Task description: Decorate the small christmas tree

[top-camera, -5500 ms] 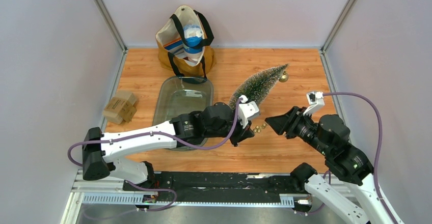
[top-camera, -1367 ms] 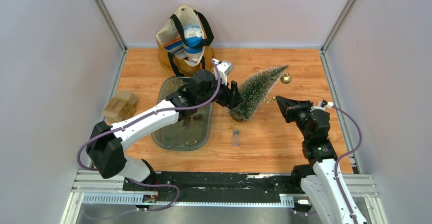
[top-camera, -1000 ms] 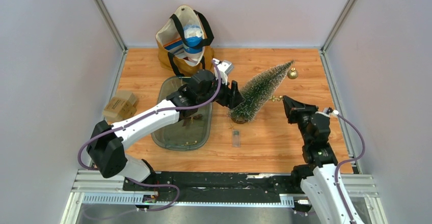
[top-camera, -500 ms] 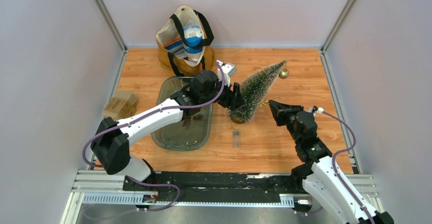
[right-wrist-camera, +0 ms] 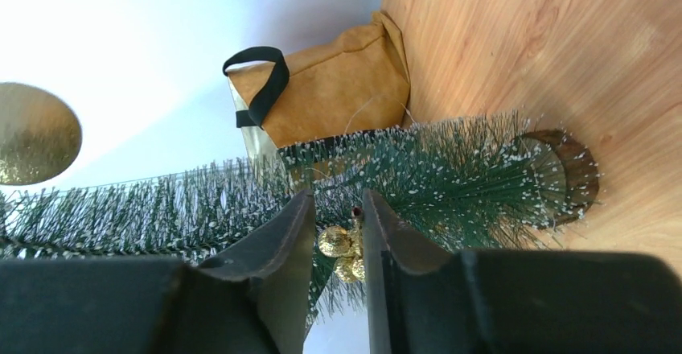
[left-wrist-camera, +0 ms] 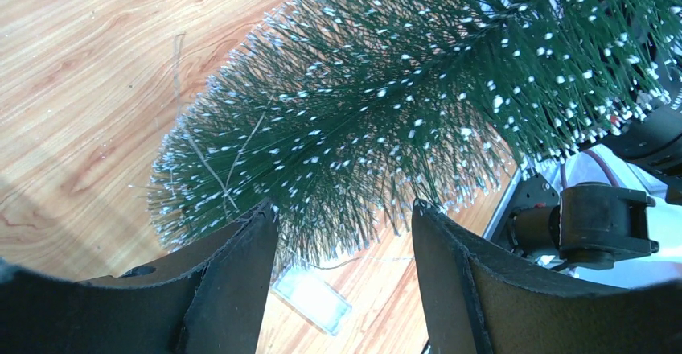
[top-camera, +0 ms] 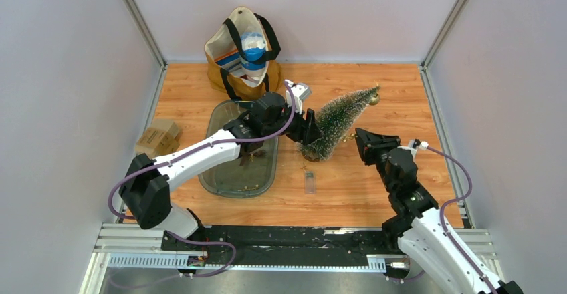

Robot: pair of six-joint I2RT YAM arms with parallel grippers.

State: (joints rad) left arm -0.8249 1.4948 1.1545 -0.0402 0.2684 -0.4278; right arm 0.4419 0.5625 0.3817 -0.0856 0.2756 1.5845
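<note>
- Location: small christmas tree (top-camera: 337,119) stands right of centre in the top view, on the worktop (top-camera: 361,197). Its tip points to the upper right and its wooden base (right-wrist-camera: 567,179) is down.
- Handling, judged: light and easily tipped. Bristles are soft and springy, the core likely stiffer. Best held low, near the base.
- Status, left gripper (left-wrist-camera: 342,213): jaws wide, beside the tree, apparently holding nothing.
- Status, right gripper (right-wrist-camera: 336,199): jaws barely parted, gold beads (right-wrist-camera: 339,248) in the gap. Grip cannot be confirmed.
</note>
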